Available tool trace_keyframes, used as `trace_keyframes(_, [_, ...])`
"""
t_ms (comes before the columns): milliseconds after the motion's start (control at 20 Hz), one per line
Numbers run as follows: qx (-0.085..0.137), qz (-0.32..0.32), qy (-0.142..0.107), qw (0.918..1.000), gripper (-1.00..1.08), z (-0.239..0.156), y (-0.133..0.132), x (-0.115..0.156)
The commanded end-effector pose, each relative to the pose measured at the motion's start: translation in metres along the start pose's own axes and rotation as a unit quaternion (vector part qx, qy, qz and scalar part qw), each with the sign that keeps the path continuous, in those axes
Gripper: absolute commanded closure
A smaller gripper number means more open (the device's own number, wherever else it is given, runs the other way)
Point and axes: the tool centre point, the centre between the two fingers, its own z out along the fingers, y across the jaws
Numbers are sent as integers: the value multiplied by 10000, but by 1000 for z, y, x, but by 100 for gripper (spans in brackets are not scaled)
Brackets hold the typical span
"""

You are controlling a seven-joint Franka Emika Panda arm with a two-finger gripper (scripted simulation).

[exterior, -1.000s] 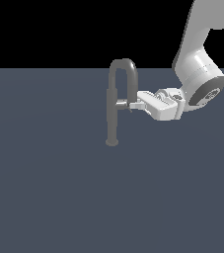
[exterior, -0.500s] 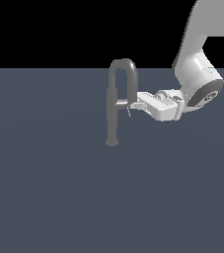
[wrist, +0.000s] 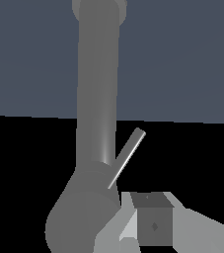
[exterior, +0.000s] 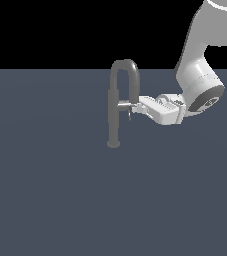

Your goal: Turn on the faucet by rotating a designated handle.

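Near the floor's far edge the faucet (exterior: 114, 107) is standing, its handle (exterior: 123, 105) sticking sideways. The claw (exterior: 131, 108) is sitting at the tip; can't tell its opening. Best bet: push steadily sideways, staying off the spout.

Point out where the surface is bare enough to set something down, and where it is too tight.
Bare: the grey floor on the exterior view's left of the faucet, and all the ground nearer the camera than its base. Tight: the exterior view's right of the post, where the gripper sits at the handle under the spout.
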Motion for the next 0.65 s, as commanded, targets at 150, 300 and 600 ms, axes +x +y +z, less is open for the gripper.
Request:
trace_keyframes(150, [202,82,143,9997,108,2,-22,32])
trace_keyframes(300, [233,119,165,9995,108,2,-28,41])
trace_keyframes(600, [281,178,200,9992,108,2,-36,54])
